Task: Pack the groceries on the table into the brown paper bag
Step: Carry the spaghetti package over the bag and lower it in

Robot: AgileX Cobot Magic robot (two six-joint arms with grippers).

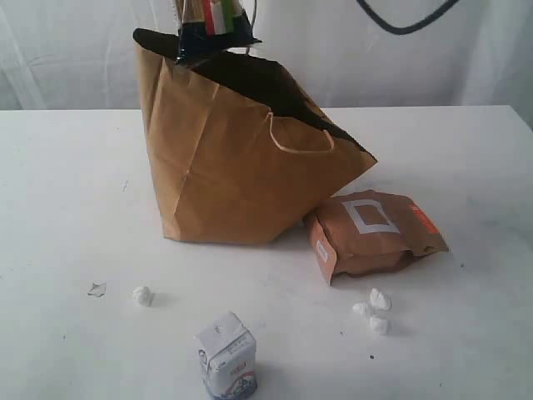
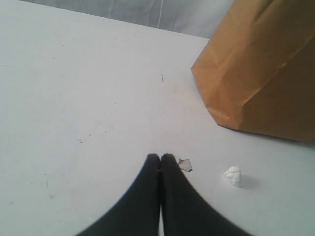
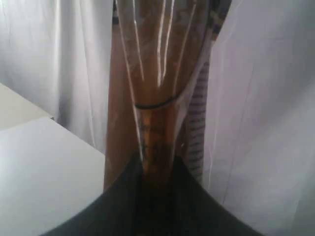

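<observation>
Surroundings: brown paper bag (image 1: pixel 225 167) stands mid-bench (image 1: pixel 67 192), leaning, with its mouth gaping. The brown white-square pouch (image 1: pixel 375 233) lies flat against the bag's right foot. The small white carton (image 1: pixel 226 358) stands upright near the front edge, well apart from both.
Litter: one crumpled white wad (image 1: pixel 142 295) lies left-front of the bag with a torn scrap (image 1: pixel 97 289) near it. A wad cluster (image 1: pixel 372 312) lies just in front of the pouch.
Backdrop: white curtain (image 3: pixel 74 64) hangs behind the bench, and a dark cable (image 1: pixel 408 23) loops at the top right.
In the way: the bag's dark rim sits directly under the long pasta packet (image 1: pixel 208 25). A pale cord handle (image 1: pixel 300 137) droops across the front face.
Packet: upright above the bag's rear-left rim, with its dark end at rim level. Whether it is inside the mouth cannot be told.
Right arm: raised high, right jaws narrow and clamped on the packet's end, with glossy film running away from them.
Left arm: low over the bench, left of the bag. The left jaws are pressed tight together and hold nothing, tips clear of the bench top and well short of the scrap.
Exterior view only: pouch, carton, wad cluster and the bag's mouth. Neither arm shows clearly.
Left wrist view only: the closed tips, and the bag's creased lower corner up close.
Right wrist view only: the grip itself, and the pasta's brown colour through the film.
</observation>
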